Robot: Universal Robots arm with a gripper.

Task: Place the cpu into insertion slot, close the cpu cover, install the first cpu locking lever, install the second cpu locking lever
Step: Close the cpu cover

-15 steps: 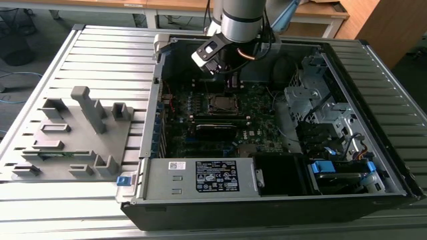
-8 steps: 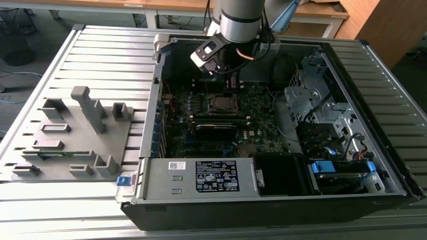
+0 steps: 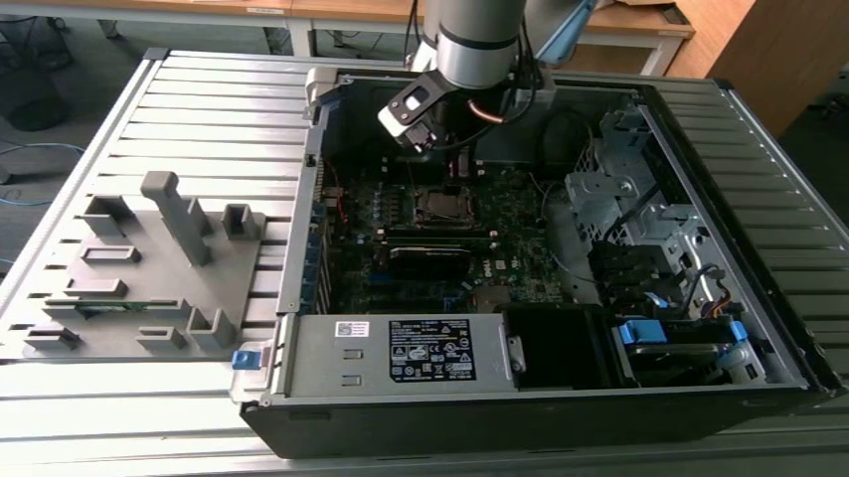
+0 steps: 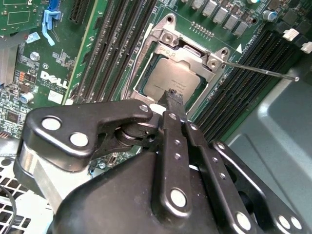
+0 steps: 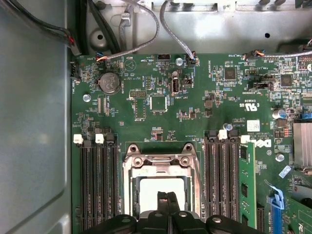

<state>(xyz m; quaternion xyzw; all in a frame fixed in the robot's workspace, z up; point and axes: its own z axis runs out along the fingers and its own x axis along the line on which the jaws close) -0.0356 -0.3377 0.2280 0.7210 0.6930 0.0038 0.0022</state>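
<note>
My pincer (image 5: 167, 196) hangs closed, empty, just above the cpu (image 4: 168, 78) (seated beneath its cover (image 4: 192, 52)); tips joined to prod, I reckon.

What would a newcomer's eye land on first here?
The black shut gripper is poised over the dull silver square cpu, which sits framed by the thin silver metal cpu cover in both wrist views. In the exterior view, the open black computer case lies on the grey slatted table.
</note>
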